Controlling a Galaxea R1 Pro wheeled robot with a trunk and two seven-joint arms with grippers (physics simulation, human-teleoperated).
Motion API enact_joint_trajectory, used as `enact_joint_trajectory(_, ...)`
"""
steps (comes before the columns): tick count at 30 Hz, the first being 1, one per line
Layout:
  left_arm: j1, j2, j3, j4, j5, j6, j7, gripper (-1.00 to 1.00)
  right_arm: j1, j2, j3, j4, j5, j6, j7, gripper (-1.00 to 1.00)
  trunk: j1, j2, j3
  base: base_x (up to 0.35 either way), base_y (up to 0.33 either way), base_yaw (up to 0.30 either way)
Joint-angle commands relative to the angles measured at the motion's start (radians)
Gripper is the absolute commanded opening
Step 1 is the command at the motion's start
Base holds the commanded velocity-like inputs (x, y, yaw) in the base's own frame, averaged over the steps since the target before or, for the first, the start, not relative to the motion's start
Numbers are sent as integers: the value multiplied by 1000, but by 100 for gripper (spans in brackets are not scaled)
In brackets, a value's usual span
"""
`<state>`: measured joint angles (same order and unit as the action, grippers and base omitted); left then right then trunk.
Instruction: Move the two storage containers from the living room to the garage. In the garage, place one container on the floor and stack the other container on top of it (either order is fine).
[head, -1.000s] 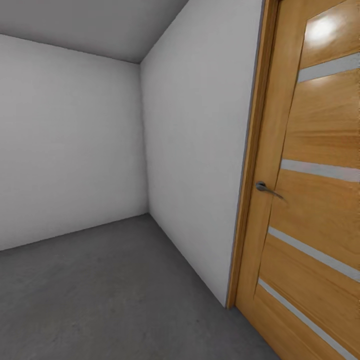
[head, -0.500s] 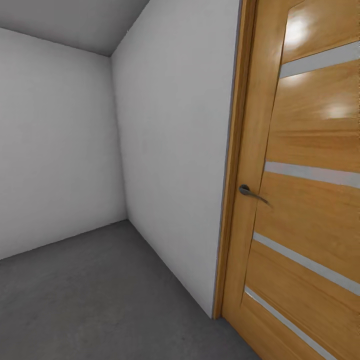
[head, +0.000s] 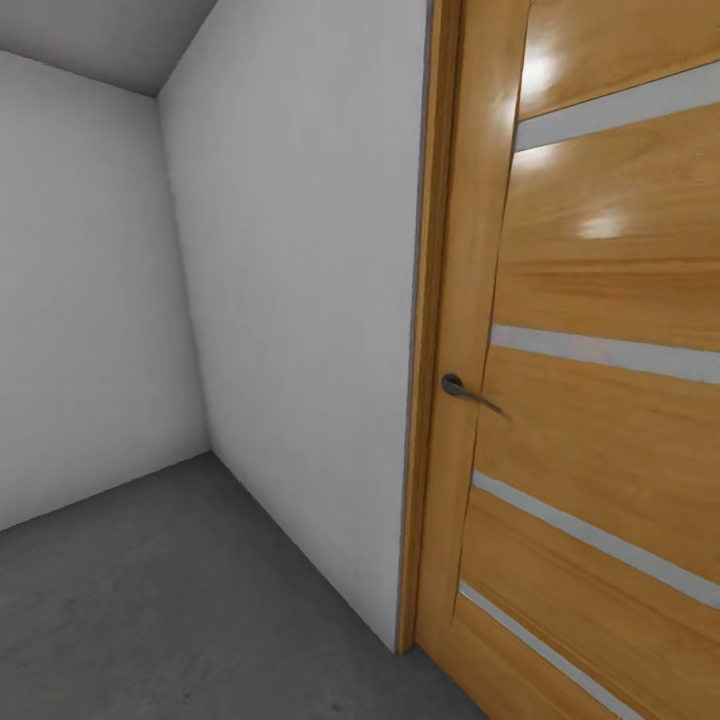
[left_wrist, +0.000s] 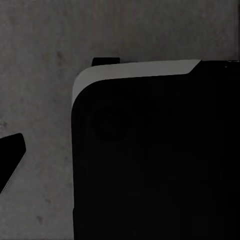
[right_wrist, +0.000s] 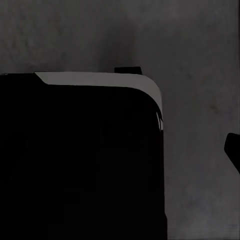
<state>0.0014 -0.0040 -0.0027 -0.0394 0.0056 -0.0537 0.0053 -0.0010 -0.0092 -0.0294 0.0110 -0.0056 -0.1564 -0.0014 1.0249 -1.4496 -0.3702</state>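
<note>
Room: a bare space with plain pale grey walls (head: 290, 300) and a grey ceiling (head: 90, 30) is seen from the head view.
Floor (head: 150, 610): dark grey, mottled concrete is spread below the walls; the same surface is seen in both wrist views.
Door (head: 600, 400): an orange-wood door with pale horizontal strips is seen at the right of the head view, set against the end of the near wall.
Handle (head: 465, 390): a dark metal lever is fixed near the door's edge.
Left wrist view: a large black body with a pale rounded edge (left_wrist: 150, 160) is seen over the floor; a small dark tip (left_wrist: 11, 155) is seen at the frame's edge.
Right wrist view: a like black body (right_wrist: 80, 160) is seen.
Gripper state: cannot be told for either arm.
Containers: their place cannot be told.
</note>
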Motion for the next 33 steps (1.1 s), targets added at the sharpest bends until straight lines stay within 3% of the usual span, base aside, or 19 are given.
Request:
enact_joint_trajectory(1,0,0,0,0,1,-3,1,100,-1,0,-3,1,-1,-5,0,100,0,0,-1,20,0,-251)
enact_joint_trajectory(21,0,1,0,0,1,-2,1,100,-1,0,-3,1,-1,-5,0,100,0,0,-1,5,2,-251)
enact_joint_trajectory(33,0,2,0,0,1,-2,1,100,-1,0,-3,1,-1,-5,1,100,0,0,-1,199,192,-251)
